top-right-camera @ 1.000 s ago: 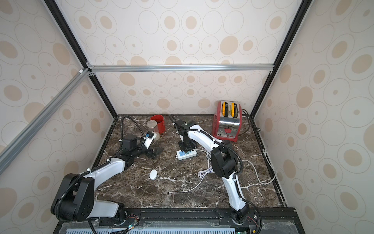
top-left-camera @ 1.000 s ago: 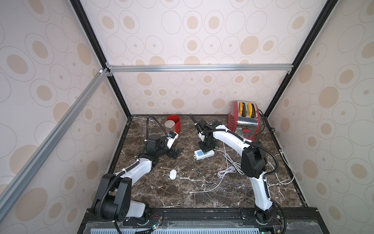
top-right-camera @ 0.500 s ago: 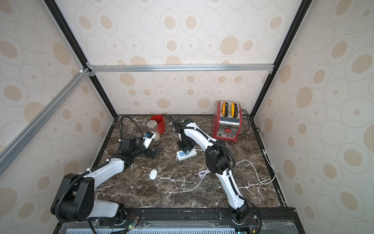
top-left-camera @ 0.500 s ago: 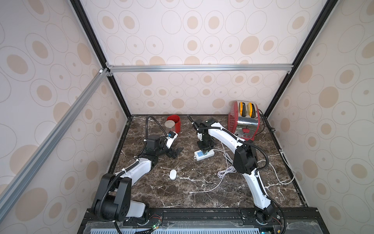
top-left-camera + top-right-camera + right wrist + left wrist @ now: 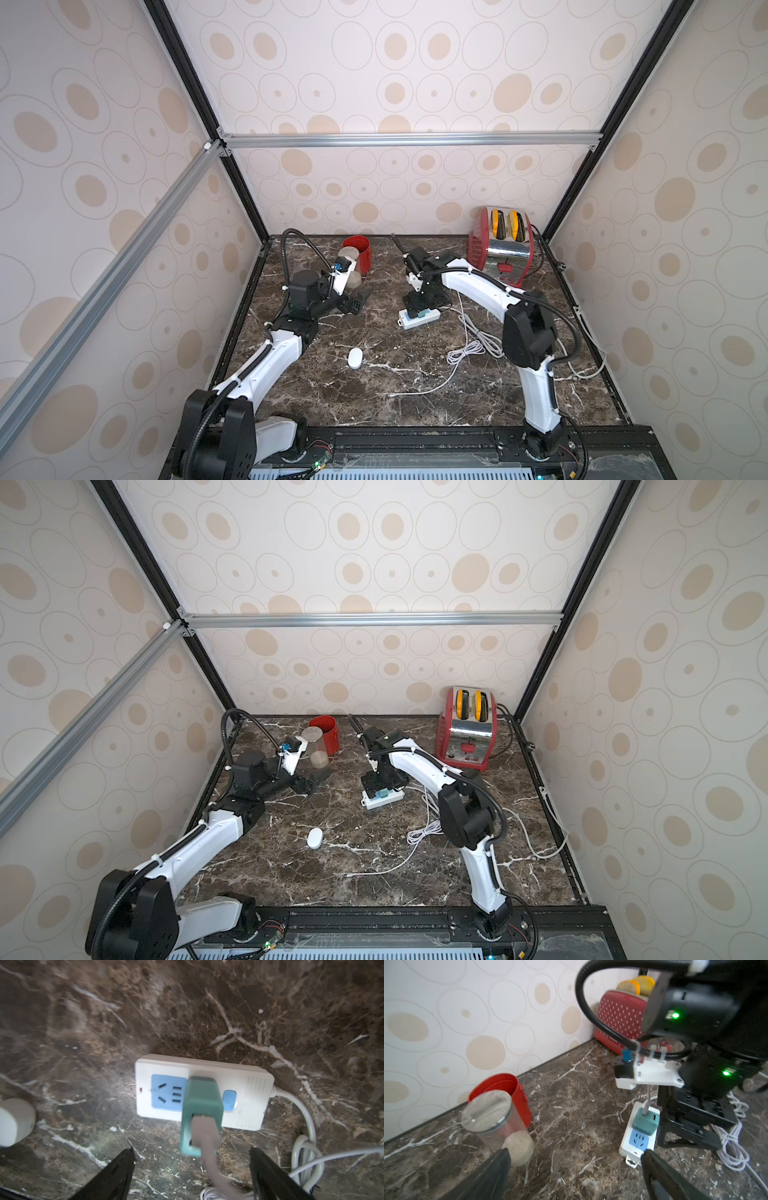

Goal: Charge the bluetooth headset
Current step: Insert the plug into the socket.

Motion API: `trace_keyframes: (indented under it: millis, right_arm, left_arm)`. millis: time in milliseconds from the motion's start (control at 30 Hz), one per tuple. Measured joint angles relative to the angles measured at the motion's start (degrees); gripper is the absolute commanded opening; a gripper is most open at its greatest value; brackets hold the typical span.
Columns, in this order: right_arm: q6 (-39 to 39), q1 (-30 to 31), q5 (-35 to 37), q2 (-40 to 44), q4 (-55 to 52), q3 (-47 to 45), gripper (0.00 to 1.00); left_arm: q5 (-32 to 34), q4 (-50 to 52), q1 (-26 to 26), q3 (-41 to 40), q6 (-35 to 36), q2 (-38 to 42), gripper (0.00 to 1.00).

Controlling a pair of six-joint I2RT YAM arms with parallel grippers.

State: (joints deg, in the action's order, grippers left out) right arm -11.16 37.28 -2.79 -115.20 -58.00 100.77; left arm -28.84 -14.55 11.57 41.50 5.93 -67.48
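Observation:
The bluetooth headset (image 5: pixel 355 358) (image 5: pixel 314 837) is a small white oval case lying alone on the marble, left of centre; its edge also shows in the right wrist view (image 5: pixel 14 1120). A white power strip (image 5: pixel 419 319) (image 5: pixel 203 1088) lies further back, with a teal adapter (image 5: pixel 200 1109) (image 5: pixel 645 1122) plugged into it and a grey cable plug (image 5: pixel 204 1132) in the adapter. My right gripper (image 5: pixel 419 309) (image 5: pixel 191 1149) hangs just above the adapter, open, its fingers wide on either side and touching nothing. My left gripper (image 5: pixel 357 301) (image 5: pixel 576 1151) stands open and empty, low over the marble left of the strip.
A red canister (image 5: pixel 357 249) and a clear jar of rice (image 5: pixel 351 266) stand at the back, close to the left gripper. A red toaster (image 5: pixel 500 245) sits at the back right. A white cable (image 5: pixel 469 349) lies coiled right of the strip, with a loose end trailing forward.
My right gripper has opened over the adapter, which stays plugged into the strip. Its elbow has swung back to the right. The left arm has moved a little.

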Motion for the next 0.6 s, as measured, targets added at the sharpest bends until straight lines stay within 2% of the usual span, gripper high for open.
trace_keyframes:
  millis: [133,300,367,467,600]
  right_arm:
    - [7.21,0.61,-4.94,16.81,9.77,-17.29,0.82]
    - [22.69,4.96,-14.93,32.26,19.45,-36.41,0.8]
    - [27.8,6.99,-18.18,33.94,20.26,-39.6,0.75]
    - [33.33,9.2,-21.24,33.0,20.2,-40.0,0.59]
    - [39.15,14.45,-21.49,28.81,19.82,-38.16,0.44]
  left_arm:
    - [4.11,3.8,-0.02,0.39,-4.98,5.68,0.99]
    - [10.67,14.29,-0.07,3.82,-12.68,10.58,0.99]
    - [12.15,18.71,-0.07,5.84,-14.95,11.56,0.99]
    - [13.57,25.73,-0.07,8.68,-18.03,12.5,0.99]
    - [15.93,34.95,-0.07,11.45,-21.77,12.83,0.99]
